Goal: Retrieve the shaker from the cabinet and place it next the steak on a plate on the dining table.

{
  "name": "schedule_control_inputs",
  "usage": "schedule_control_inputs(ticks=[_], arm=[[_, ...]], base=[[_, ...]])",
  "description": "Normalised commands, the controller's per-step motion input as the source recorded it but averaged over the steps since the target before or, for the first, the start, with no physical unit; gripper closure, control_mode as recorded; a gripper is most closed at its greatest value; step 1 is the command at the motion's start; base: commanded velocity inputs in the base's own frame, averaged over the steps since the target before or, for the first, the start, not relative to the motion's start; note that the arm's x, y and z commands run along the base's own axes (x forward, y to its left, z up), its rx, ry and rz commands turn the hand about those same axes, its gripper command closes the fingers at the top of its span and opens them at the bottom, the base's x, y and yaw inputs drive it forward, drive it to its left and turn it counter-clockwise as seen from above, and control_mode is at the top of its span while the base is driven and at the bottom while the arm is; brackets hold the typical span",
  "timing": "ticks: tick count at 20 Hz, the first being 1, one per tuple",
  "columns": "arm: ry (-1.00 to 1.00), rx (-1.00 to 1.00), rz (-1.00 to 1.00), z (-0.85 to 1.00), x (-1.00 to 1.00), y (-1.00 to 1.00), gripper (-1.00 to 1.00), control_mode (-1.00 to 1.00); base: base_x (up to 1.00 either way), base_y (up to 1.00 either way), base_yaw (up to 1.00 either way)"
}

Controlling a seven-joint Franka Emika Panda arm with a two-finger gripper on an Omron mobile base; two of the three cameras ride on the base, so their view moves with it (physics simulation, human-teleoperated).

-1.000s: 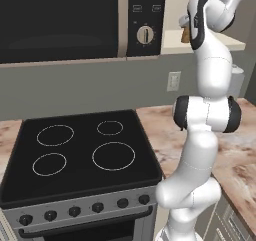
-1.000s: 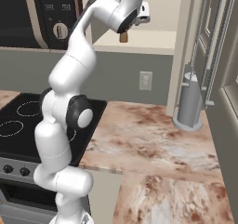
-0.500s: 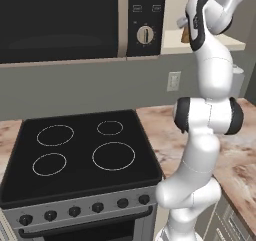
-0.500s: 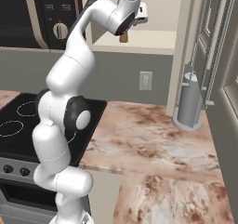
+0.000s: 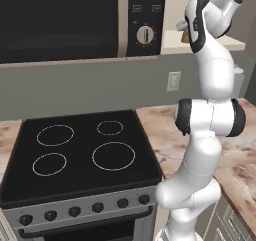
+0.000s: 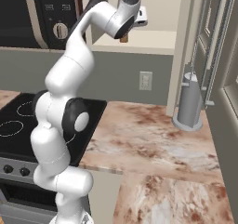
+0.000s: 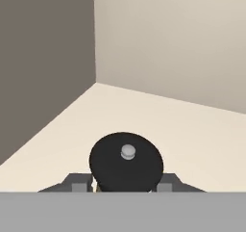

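The shaker (image 7: 126, 161) stands upright on the pale shelf of the cabinet (image 7: 192, 130); in the hand view I look down on its round dark cap with a small grey knob. My gripper (image 7: 122, 186) reaches into the cabinet, its two dark fingertips (image 7: 79, 185) open on either side of the shaker. In the right base view the brown body of the shaker (image 6: 123, 38) peeks out below the white hand, on the cabinet shelf (image 6: 153, 39). A sliver of the shaker (image 5: 185, 36) also shows in the left base view. The steak, plate and dining table are out of view.
The cabinet's dark side wall (image 7: 43, 58) is close on the left of the shaker. Below stand a black cooktop (image 5: 75, 150) and a marble counter (image 6: 153, 144); a microwave is beside the cabinet shelf. A tall grey cylinder (image 6: 189, 104) sits at the counter's back right.
The fingers are still open around the shaker. The arm has moved down a little and the shaker stays on the shelf.
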Motion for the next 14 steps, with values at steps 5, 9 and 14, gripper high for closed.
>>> schedule_control_inputs(ticks=[5, 9, 14], arm=[[0.0, 0.0, 0.0, 0.0, 0.0, 0.0, 1.0, -1.0], [0.0, -0.01, 0.05, -0.08, -0.39, 0.16, 1.0, -1.0], [-0.06, -0.08, 0.13, -0.07, -0.99, 0.38, 1.0, -1.0]], base=[[0.0, 0.0, 0.0], [0.0, 0.0, 0.0], [0.0, 0.0, 0.0]])
